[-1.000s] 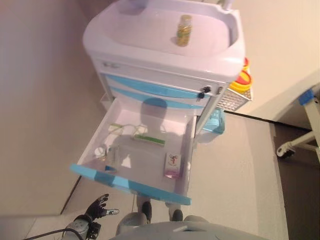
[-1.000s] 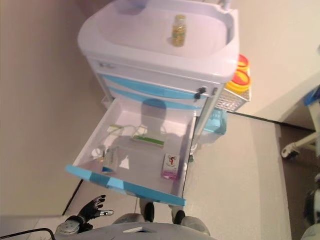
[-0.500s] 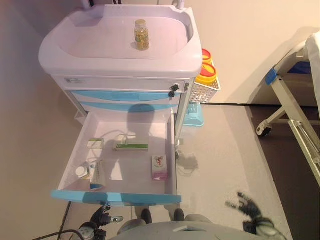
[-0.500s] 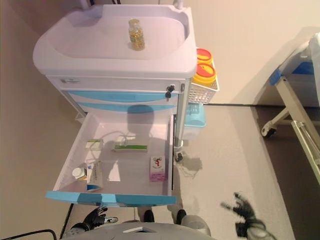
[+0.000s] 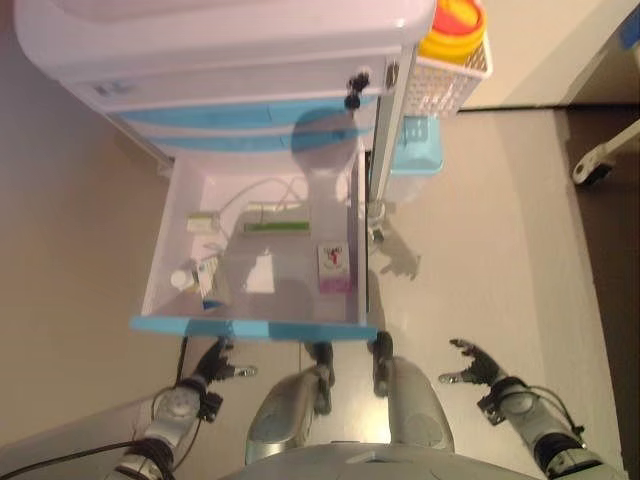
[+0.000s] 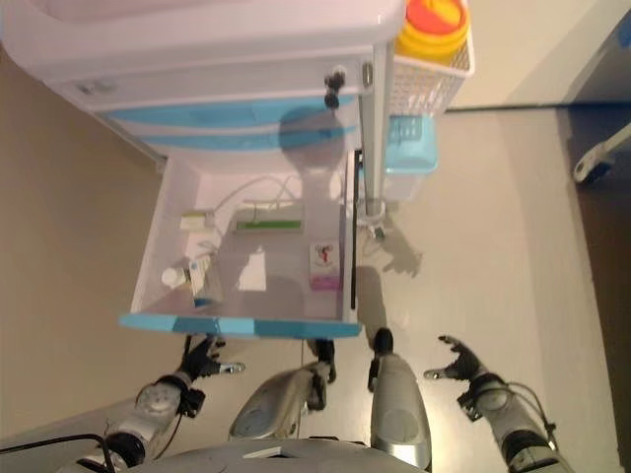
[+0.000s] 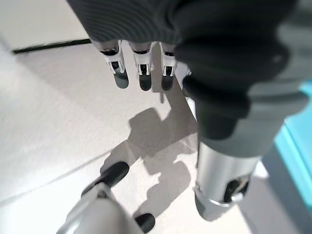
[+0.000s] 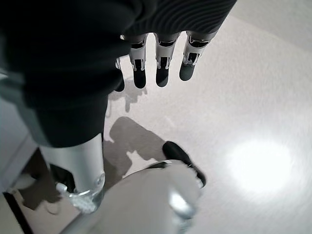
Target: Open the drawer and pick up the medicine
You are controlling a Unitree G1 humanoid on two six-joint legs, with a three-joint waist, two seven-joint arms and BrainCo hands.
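Note:
The white cart's lowest drawer [image 5: 160, 270] with a blue front [image 5: 250, 328] stands pulled out. Inside lie a pink and white medicine box [image 5: 333, 268], a long green and white box [image 5: 277, 224], a small green and white box [image 5: 203, 222], a small white bottle [image 5: 183, 279] and a blue and white packet [image 5: 211, 283]. My left hand [image 5: 212, 364] hangs open and empty below the drawer's front, at its left end. My right hand [image 5: 472, 363] hangs open and empty to the right of the drawer, over the floor. Both wrist views show straight fingers [image 7: 141, 73] [image 8: 161, 66] over the floor.
The cart [image 5: 200, 60] has two shut blue drawers [image 5: 240, 115] above the open one, with a lock knob [image 5: 354, 89]. A white wire basket [image 5: 440, 85] with a yellow and red container [image 5: 455, 25] hangs on its right side, over a light blue bin [image 5: 412, 150]. A bed's wheel [image 5: 585, 172] shows right.
The camera has tilted down, so the cart's top has left the picture. My right hand has moved lower and my left has hardly moved, both still open and empty. The drawer stays open.

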